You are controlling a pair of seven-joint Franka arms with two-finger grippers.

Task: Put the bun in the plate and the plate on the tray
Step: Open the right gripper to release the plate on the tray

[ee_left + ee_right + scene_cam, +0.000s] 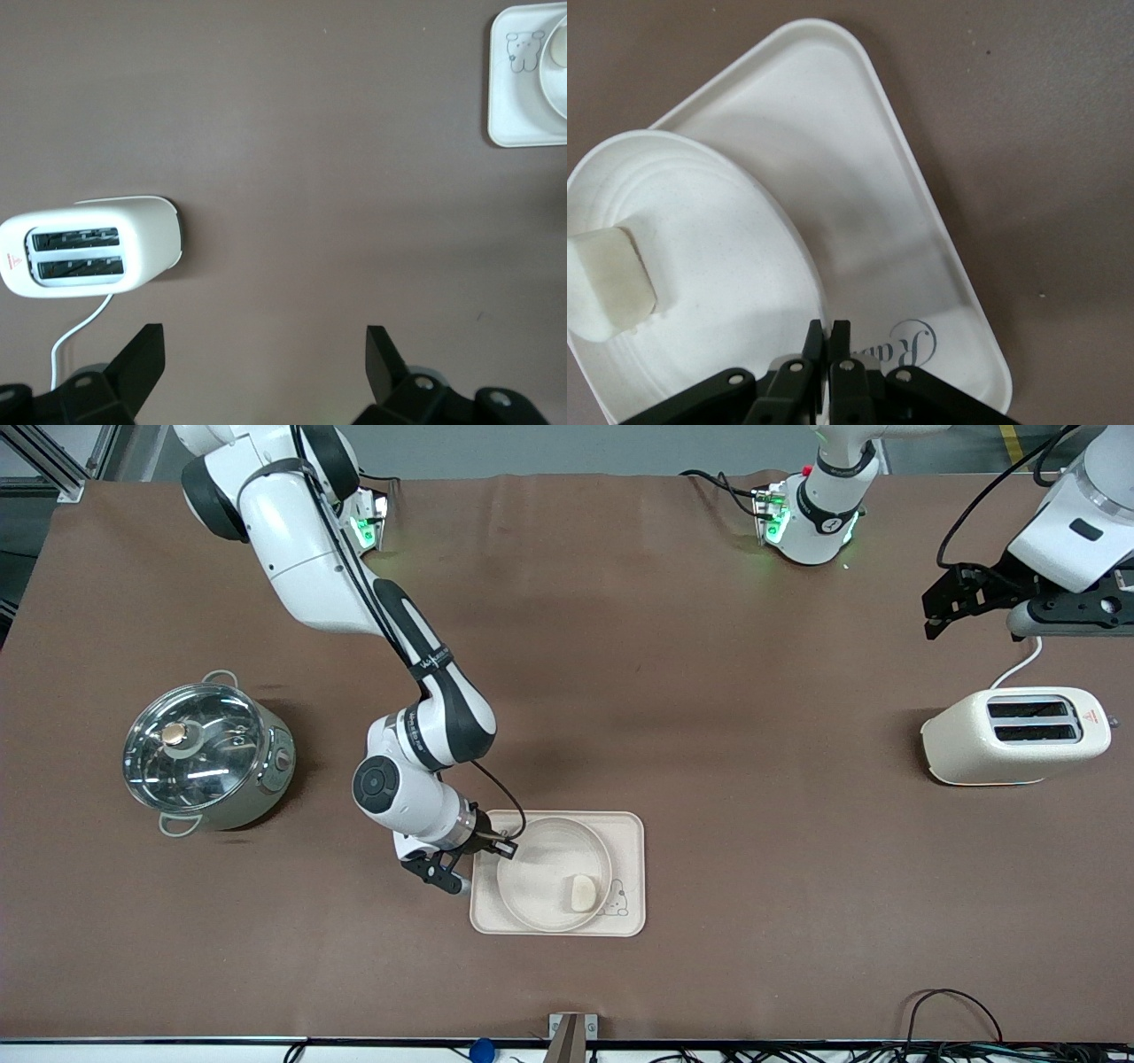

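Note:
The plate (540, 859) lies on the tray (631, 834), inside its outline. The bun (581, 892) rests in the plate on the side nearer the front camera. My right gripper (501, 848) is at the plate's rim toward the right arm's end of the table. In the right wrist view the right gripper (828, 329) is shut on the rim of the plate (718, 257), with the bun (607, 283) and the tray (859, 177) with its lettering in sight. My left gripper (943, 607) waits open and empty above the table near the toaster (1014, 735); it also shows in the left wrist view (266, 354).
A steel pot with a glass lid (205, 751) stands toward the right arm's end of the table. The cream toaster (89, 248) with its white cord stands toward the left arm's end. The left wrist view shows a corner of the tray (509, 115).

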